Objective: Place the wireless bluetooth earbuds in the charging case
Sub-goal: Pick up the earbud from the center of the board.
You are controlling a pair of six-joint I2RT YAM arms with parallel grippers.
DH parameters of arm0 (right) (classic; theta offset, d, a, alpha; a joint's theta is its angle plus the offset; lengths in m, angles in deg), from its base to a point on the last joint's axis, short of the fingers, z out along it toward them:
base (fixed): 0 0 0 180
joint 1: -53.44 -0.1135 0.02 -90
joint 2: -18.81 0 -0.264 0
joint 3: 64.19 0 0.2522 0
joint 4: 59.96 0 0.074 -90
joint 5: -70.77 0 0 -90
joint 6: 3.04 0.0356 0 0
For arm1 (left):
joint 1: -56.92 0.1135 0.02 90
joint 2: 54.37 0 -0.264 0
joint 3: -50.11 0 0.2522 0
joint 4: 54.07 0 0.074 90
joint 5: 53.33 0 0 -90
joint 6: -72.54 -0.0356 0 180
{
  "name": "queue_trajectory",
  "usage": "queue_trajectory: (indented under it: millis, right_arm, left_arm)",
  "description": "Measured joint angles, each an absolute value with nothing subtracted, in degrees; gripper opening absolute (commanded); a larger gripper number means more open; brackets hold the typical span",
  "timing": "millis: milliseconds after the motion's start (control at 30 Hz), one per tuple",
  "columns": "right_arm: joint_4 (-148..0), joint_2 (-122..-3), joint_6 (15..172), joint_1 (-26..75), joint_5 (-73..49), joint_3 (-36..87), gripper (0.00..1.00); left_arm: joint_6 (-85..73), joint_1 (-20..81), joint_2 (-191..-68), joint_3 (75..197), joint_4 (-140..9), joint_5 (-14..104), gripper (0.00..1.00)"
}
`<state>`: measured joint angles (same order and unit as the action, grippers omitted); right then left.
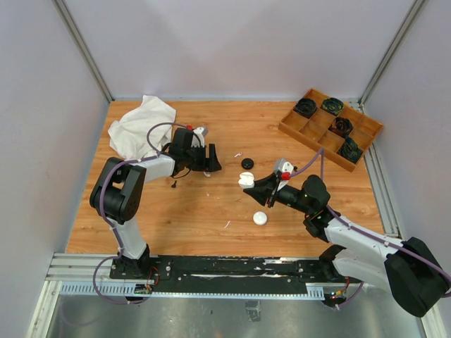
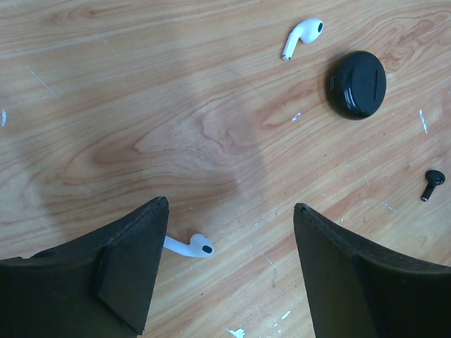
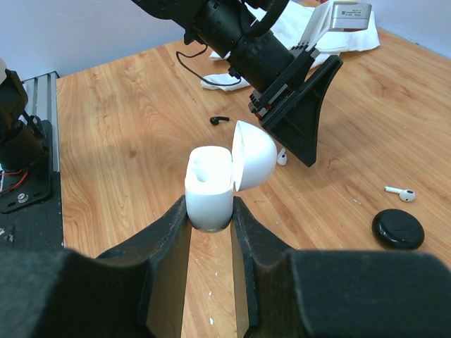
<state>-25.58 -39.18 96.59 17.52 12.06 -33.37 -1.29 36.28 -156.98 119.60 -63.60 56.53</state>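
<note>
My right gripper (image 3: 211, 211) is shut on the base of a white charging case (image 3: 210, 190), held up above the table with its lid (image 3: 254, 155) hinged open; from above the case (image 1: 246, 180) sits mid-table. My left gripper (image 2: 231, 207) is open just over the wood. One white earbud (image 2: 190, 246) lies between its fingers, close to the left finger (image 2: 134, 267) and partly hidden by it. Another white earbud (image 2: 303, 36) lies beyond, beside a black round case (image 2: 357, 84). A black earbud (image 2: 431, 183) lies off to the right.
A wooden tray (image 1: 293, 129) holding several coiled dark cables stands at the back right. A crumpled white cloth (image 1: 141, 125) lies at the back left. A white round case (image 1: 260, 218) sits near the front middle. The left gripper (image 3: 299, 120) hangs just left of the held case.
</note>
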Motion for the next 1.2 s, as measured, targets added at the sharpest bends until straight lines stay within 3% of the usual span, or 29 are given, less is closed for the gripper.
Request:
queue_trajectory:
  millis: [1200]
  right_arm:
    - [-26.2, -38.4, 96.5, 17.5, 12.6, -33.4, 0.07]
  left_arm:
    - [1.3, 36.3, -147.9, 110.5, -68.7, 56.3, 0.63]
